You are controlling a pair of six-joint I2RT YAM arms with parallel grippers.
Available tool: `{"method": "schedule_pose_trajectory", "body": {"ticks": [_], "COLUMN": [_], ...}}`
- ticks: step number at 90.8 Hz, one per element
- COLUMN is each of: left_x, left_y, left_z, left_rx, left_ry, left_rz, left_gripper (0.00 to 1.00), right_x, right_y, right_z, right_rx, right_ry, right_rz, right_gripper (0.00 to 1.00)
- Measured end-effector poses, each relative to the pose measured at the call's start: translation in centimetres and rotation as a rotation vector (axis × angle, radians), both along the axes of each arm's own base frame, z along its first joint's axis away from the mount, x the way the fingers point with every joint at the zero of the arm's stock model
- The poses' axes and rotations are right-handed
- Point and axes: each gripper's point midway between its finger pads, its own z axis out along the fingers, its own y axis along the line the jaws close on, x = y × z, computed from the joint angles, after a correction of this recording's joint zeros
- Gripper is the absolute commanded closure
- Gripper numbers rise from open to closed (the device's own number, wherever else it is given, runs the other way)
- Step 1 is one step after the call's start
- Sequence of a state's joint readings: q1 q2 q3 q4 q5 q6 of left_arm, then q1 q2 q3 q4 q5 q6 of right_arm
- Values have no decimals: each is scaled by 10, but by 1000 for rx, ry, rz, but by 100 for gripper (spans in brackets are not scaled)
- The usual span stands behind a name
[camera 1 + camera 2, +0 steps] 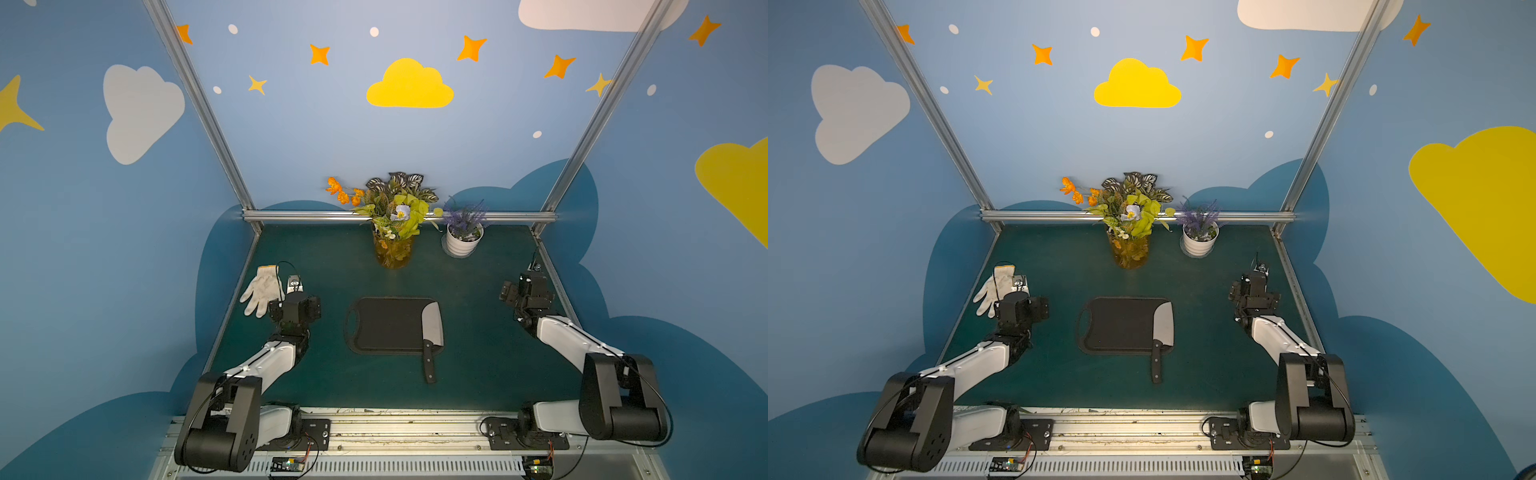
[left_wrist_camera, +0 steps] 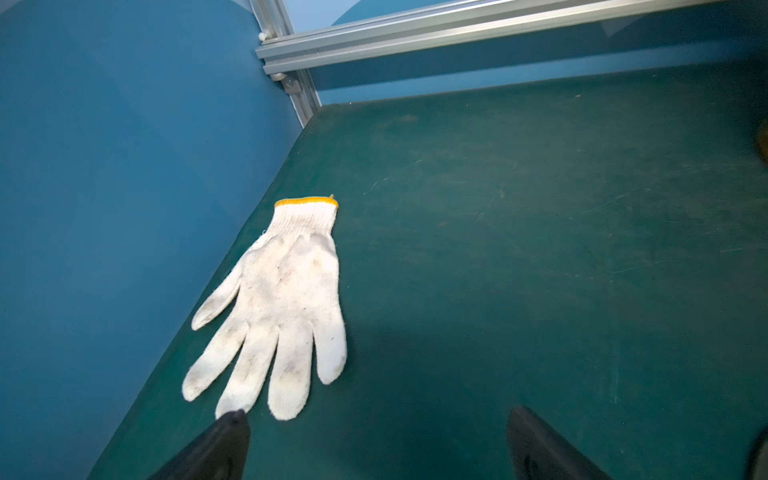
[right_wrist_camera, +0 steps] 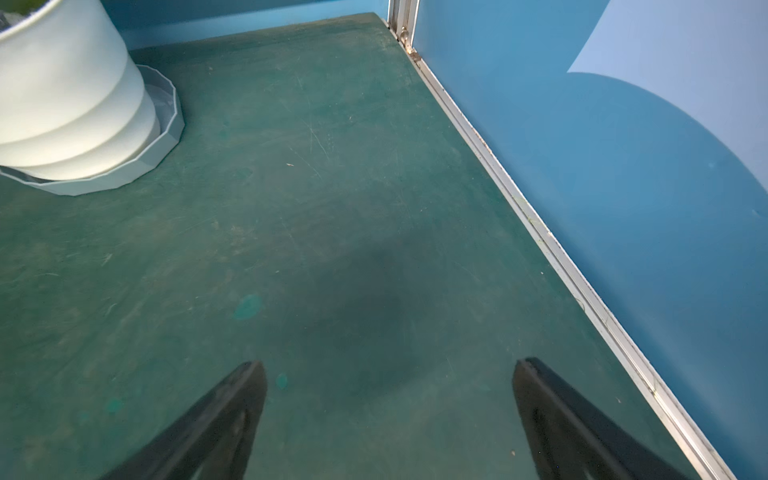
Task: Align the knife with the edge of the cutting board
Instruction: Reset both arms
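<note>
My left hand (image 2: pixel 376 415) gapes empty, one fingertip hiding a tip of the white glove (image 2: pixel 282 299). My right hand (image 3: pixel 390 365) gapes over bare counter (image 3: pixel 332 208). Between them lies the cutting board (image 1: pixel 386 324). The knife (image 1: pixel 432 328) lies on the end nearer my right hand, its handle overhanging, and it is outside my wrist views.

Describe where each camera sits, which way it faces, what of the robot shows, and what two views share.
Both top views: high over the front edge, looking down toward the back wall at the cutting board and knife; left arm and right arm show.
Left wrist: on the left arm, looking past the open left gripper at the glove near the table corner.
Right wrist: on the right arm, looking past the open right gripper at the white pot.
Shared: glove, in left wrist and top views.
</note>
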State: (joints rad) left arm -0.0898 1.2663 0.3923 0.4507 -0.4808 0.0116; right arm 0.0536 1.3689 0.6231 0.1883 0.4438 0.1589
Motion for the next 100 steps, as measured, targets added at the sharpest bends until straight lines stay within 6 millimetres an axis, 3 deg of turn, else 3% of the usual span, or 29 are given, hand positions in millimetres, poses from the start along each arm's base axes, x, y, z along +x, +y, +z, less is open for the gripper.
{"method": "schedule_pose_trajectory", "body": {"ticks": [18, 53, 100], "left_x": [7, 12, 23], "left_y": [-13, -35, -62], "left_z": [-3, 1, 1], "left_rx": [-11, -45, -127], "left_ry": [-21, -64, -119], "left_rz": [-80, -220, -364], "left_gripper": [0, 0, 0], "right_x": [-14, -5, 6], "right_y": [-4, 1, 16], "right_z": [-20, -11, -17], "right_rx": [-32, -36, -15], "right_ry": [-10, -112, -121], "right_rz": [-9, 30, 129], "right_gripper": [2, 2, 2]}}
